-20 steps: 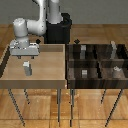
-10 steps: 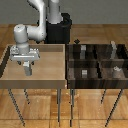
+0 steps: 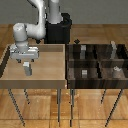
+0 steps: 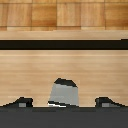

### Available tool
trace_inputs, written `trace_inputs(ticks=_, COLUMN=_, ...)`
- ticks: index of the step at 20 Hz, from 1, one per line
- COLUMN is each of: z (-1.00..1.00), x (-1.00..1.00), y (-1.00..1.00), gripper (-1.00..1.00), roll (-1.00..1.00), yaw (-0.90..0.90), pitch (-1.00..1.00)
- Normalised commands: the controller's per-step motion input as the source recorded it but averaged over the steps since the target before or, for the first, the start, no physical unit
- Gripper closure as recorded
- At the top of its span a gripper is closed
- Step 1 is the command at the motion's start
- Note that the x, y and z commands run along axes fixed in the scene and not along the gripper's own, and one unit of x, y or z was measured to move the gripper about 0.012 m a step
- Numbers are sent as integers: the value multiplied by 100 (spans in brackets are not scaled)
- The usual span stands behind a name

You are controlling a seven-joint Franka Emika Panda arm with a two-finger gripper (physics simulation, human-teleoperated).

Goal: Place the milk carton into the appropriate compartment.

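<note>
- Gripper (image 3: 27, 67) is seen at about the same height over the light tan tray (image 3: 50, 75) as 1.0 s ago; the arm shows no clear sideways shift, so the descent phase looks finished.
- Milk carton (image 4: 63, 93) is shown in the wrist view standing upright on the tray floor, peaked top up, between the two dark fingertips (image 4: 21, 103), w/ a gap visible on each side.
- In the exterior view the carton (image 3: 28, 70) is mostly visible below the hand; its pale top and grey body both show.
- Pincer state: spread wide, nothing gripped yet; no contact w/ the carton can be made out.
- Meaning for the task: approach judged done or almost done, grasp not yet made. Closing on the carton's sides is prob. what is called for next, then a lift clear of the tray wall.
- Dark brown bin (image 3: 97, 65), four cells, sits just beside the tray on the exterior view's right; small grey blocks (image 3: 84, 73) are already in the cells.
- Which compartment (image 3: 112, 52) is the right one cannot be told from here; the marked cell is only a candidate.
- Risk: carton may be tipped if one finger touches first.
</note>
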Motion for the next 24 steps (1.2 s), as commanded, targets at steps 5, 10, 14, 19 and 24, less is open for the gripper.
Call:
trace_inputs(ticks=5, z=-20, x=0, y=0, gripper=-100, roll=0, yaw=0, pitch=0)
trace_inputs(ticks=10, z=-60, x=0, y=0, gripper=100, roll=0, yaw=0, pitch=0)
trace_inputs(ticks=14, z=0, x=0, y=0, gripper=100, roll=0, yaw=0, pitch=0)
trace_inputs(ticks=19, z=0, x=0, y=0, gripper=100, roll=0, yaw=0, pitch=0)
trace_inputs(ticks=24, z=60, x=0, y=0, gripper=100, roll=0, yaw=0, pitch=0)
